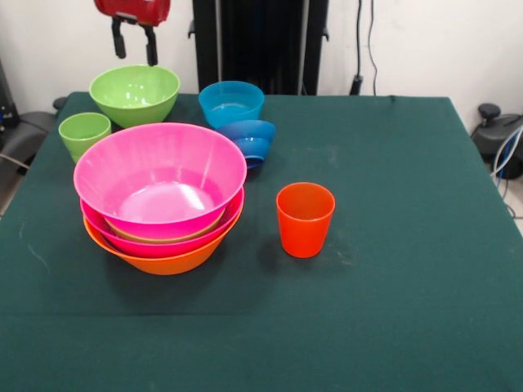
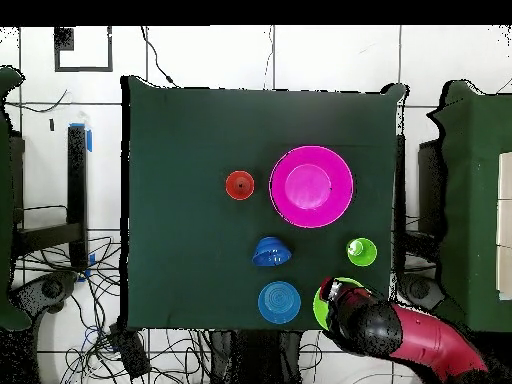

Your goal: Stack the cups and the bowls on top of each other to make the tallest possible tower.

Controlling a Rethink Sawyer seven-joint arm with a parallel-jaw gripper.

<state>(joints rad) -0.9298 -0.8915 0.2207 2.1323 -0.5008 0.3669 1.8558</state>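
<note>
The tower (image 1: pixel 159 184) stands left of centre: a large pink bowl on top, a thin tan rim under it, a second pink bowl (image 1: pixel 176 243), and the orange bowl (image 1: pixel 163 261) lowest. It also shows in the overhead view (image 2: pixel 311 186). The orange-red cup (image 1: pixel 305 219) (image 2: pixel 239 185) stands upright to its right. The light green cup (image 1: pixel 84 133) (image 2: pixel 361 251) stands at far left. My gripper (image 1: pixel 135 45) (image 2: pixel 335 293) is open and empty, hanging above a loose green bowl (image 1: pixel 135 94) (image 2: pixel 322 303). No purple bowl shows.
A light blue bowl (image 1: pixel 231 102) (image 2: pixel 279 302) stands upright at the far side. A small dark blue bowl (image 1: pixel 249 140) (image 2: pixel 271 251) lies tipped in front of it. The green table cloth (image 1: pixel 392 286) covers the table. The black pedestal (image 1: pixel 253 41) rises behind.
</note>
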